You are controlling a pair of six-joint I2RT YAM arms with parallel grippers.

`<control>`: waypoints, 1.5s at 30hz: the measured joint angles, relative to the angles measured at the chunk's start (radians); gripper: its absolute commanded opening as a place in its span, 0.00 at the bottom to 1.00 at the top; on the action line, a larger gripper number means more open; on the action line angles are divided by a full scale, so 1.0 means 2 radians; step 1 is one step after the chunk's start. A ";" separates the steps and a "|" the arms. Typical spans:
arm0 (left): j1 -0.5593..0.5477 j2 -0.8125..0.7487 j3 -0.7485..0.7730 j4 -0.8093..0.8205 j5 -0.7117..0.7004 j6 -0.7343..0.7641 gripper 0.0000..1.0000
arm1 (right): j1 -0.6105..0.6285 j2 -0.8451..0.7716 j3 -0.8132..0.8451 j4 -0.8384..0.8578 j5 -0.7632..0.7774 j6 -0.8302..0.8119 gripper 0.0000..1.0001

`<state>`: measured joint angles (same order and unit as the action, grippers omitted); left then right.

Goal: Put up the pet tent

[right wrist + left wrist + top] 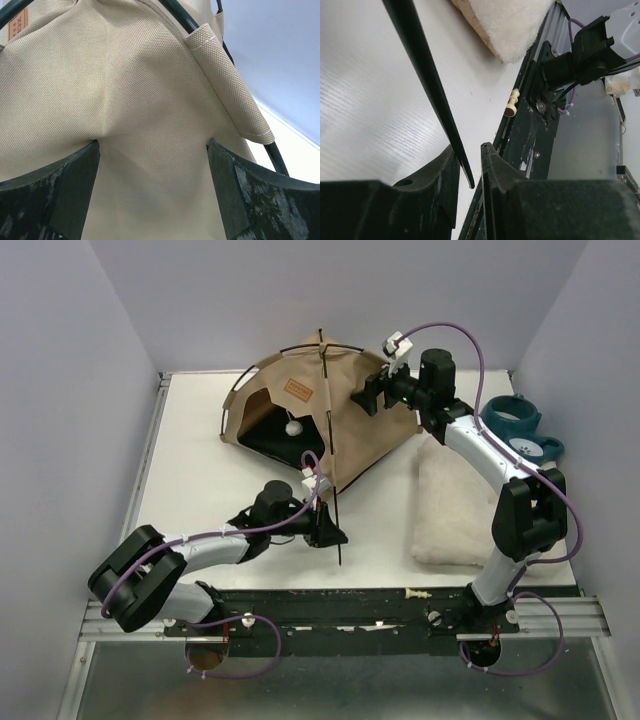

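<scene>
The pet tent (pixel 300 410) stands at the back middle of the table, tan with a brown label (pixel 298 389) and a dark doorway facing left. One thin black pole (pixel 330 460) runs from the tent top down toward the front edge. My left gripper (pixel 330 532) sits around the pole's lower end. In the left wrist view the pole (pixel 427 75) lies against one finger with a gap to the other, jaws narrowly open (pixel 469 150). My right gripper (pixel 362 395) is wide open, pressed against the tent's right side. Tan fabric (pixel 125 90) fills the space between its fingers (pixel 152 150).
A white fluffy cushion (pixel 450 505) lies at the right and also shows in the left wrist view (pixel 510 25). A teal bowl stand (pixel 520 425) is at the back right. A small cream peg (pixel 418 593) lies on the black front rail (pixel 350 605).
</scene>
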<state>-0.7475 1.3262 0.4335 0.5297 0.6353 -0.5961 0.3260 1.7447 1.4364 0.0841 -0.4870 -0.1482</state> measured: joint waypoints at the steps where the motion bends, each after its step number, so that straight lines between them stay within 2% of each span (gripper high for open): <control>1: 0.000 0.002 0.001 0.000 0.000 0.000 0.35 | 0.000 0.000 0.000 0.000 0.000 0.000 0.96; 2: 0.000 0.003 0.001 -0.001 -0.001 0.001 0.42 | 0.000 0.000 0.000 0.000 0.000 0.000 0.96; 4: 0.000 0.004 0.001 -0.003 -0.002 0.003 0.46 | 0.000 0.000 0.000 0.001 0.000 0.000 0.96; 13: 0.000 -0.007 -0.047 -0.015 -0.017 0.002 0.42 | 0.000 0.000 0.000 0.002 0.000 0.000 0.96; 22: 0.000 -0.007 -0.051 -0.004 -0.022 -0.001 0.42 | 0.000 0.000 -0.001 0.003 0.000 0.000 0.96; 27: 0.000 -0.001 -0.042 0.006 -0.022 -0.008 0.34 | 0.000 0.000 -0.005 0.008 0.000 0.000 0.96; 29: 0.000 0.006 -0.036 0.012 -0.022 -0.010 0.24 | 0.000 0.000 -0.006 0.010 0.000 0.000 0.96; 31: 0.000 0.010 -0.034 0.017 -0.022 -0.014 0.04 | 0.000 0.000 -0.006 0.010 0.000 0.000 0.98; 32: 0.000 0.010 -0.034 0.017 -0.022 -0.014 0.00 | 0.000 0.000 -0.006 0.010 0.000 0.000 0.98; 36: 0.000 0.010 -0.029 0.011 -0.020 -0.017 0.00 | 0.000 -0.002 -0.012 0.011 -0.003 -0.003 0.98; 39: 0.000 0.003 -0.002 -0.031 -0.020 -0.018 0.00 | 0.000 -0.014 -0.017 -0.001 -0.017 -0.009 0.98; 42: 0.000 -0.010 0.061 -0.078 -0.020 -0.024 0.00 | 0.000 -0.049 -0.028 -0.029 -0.037 -0.013 0.98; 45: 0.000 -0.014 0.136 -0.105 -0.019 -0.043 0.00 | 0.000 -0.122 -0.052 -0.054 -0.059 -0.014 0.99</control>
<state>-0.7467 1.2987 0.7063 0.3202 0.5980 -0.6823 0.3260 1.5005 1.3319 -0.0231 -0.6056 -0.1761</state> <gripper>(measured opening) 0.056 0.978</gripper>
